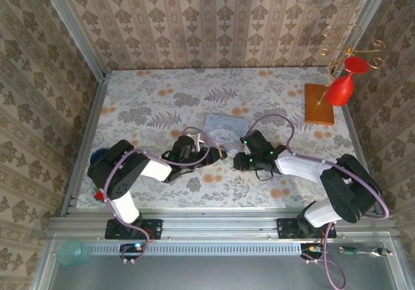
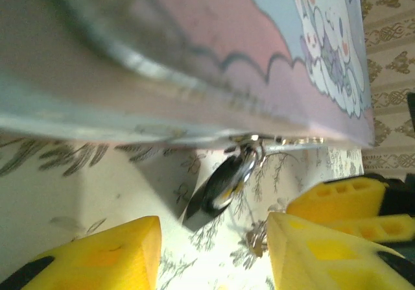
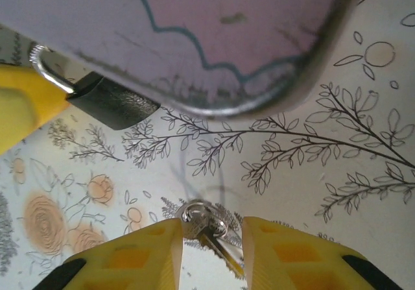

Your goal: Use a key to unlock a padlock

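Note:
The small dark padlock lies at the edge of the pastel tin, its silvery shackle up against the rim. In the left wrist view the padlock sits just beyond my left gripper, which is open with nothing between its fingers. My right gripper faces it from the other side, part open over the key. The key lies beyond the fingertips, its blade slants toward one finger, and it casts a shadow on the cloth. Both grippers meet below the tin at mid-table.
A wooden base with a red glass and a gold wire stand is at the back right. A teal cup sits on the rail at the near left. Wallpapered walls close three sides.

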